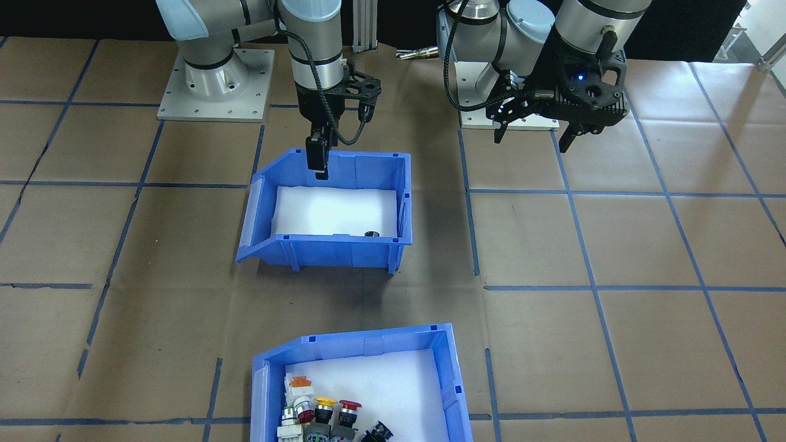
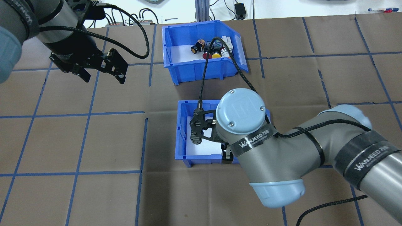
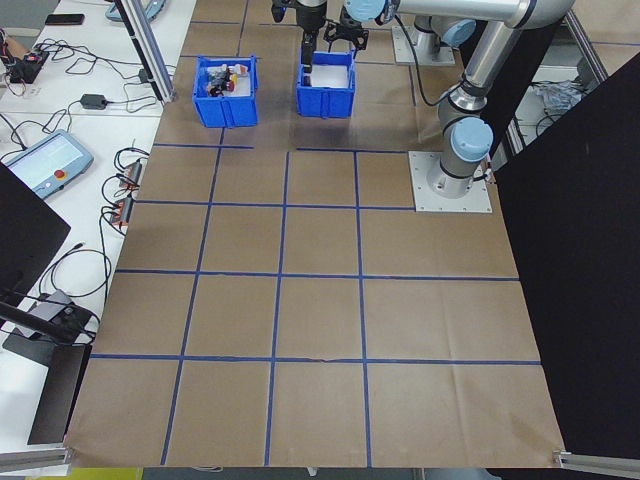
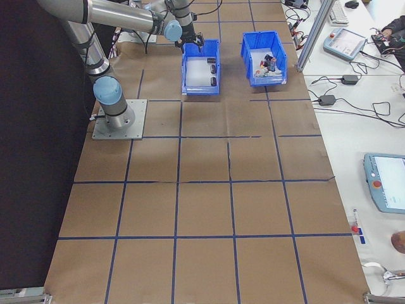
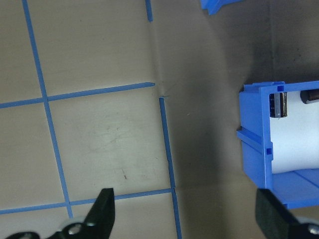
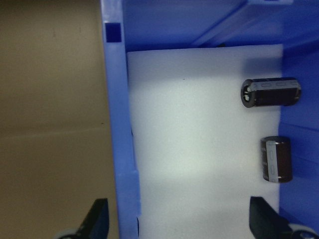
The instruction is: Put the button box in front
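Observation:
The button box (image 1: 455, 393) is a blue bin with a white liner at the table's far side from the robot, holding colourful push-buttons (image 1: 325, 410). It also shows in the overhead view as the button box (image 2: 201, 67) and its buttons (image 2: 212, 50). My right gripper (image 1: 319, 164) is not at it. It stands open astride the robot-side wall of a second blue bin (image 1: 331, 252). In the right wrist view one finger of this gripper (image 6: 179, 221) is outside that wall and one is inside. My left gripper (image 2: 102, 75) hangs open and empty over bare table, off to the side.
The second bin (image 2: 180, 131) sits between the robot and the button box and holds small dark cylinders (image 6: 270, 93). Brown paper with blue tape lines covers the table (image 1: 614, 245). Cables and devices lie beyond the table's far edge (image 3: 90, 100).

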Robot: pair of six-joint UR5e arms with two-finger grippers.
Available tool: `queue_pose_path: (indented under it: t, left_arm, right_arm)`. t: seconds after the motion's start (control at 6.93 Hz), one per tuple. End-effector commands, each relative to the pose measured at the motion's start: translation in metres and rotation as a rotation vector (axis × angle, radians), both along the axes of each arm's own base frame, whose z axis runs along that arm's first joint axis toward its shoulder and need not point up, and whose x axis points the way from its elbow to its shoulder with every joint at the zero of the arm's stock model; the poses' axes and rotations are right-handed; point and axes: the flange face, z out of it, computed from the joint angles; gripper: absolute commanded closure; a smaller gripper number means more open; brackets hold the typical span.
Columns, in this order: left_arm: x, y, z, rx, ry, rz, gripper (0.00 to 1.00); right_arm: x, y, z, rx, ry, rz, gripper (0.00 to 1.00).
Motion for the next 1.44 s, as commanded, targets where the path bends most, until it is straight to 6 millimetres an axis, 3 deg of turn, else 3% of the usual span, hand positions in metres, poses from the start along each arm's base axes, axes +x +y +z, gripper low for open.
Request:
queue_pose_path:
  t: [0.0, 0.29, 0.58, 0.87, 1.01, 1.3]
  left_arm:
    - [0.000, 0.000, 0.001, -0.001, -0.001, 0.000, 0.00]
    - [0.000, 0.000, 0.001, -0.004, -0.001, -0.001, 0.00]
    - [0.001, -0.001, 0.003, -0.008, -0.001, 0.000, 0.00]
    - [0.005, -0.003, 0.005, -0.008, -0.001, 0.009, 0.00]
    - [0.008, -0.003, 0.005, -0.006, -0.001, 0.014, 0.00]
    - [0.008, -0.004, 0.007, -0.009, -0.001, 0.016, 0.00]
  right_arm:
    - [-0.063, -0.038, 0.024, -0.038, -0.033, -0.232, 0.00]
    - [-0.116, -0.063, 0.048, -0.055, -0.075, -0.555, 0.00]
    - [-0.160, -0.093, 0.089, 0.003, -0.095, -0.881, 0.00]
    - [-0.164, -0.116, 0.094, 0.008, -0.169, -1.274, 0.00]
    - [-0.158, -0.126, 0.093, 0.087, -0.196, -1.368, 0.00]
    - [-0.160, -0.156, 0.112, 0.131, -0.152, -1.412, 0.00]
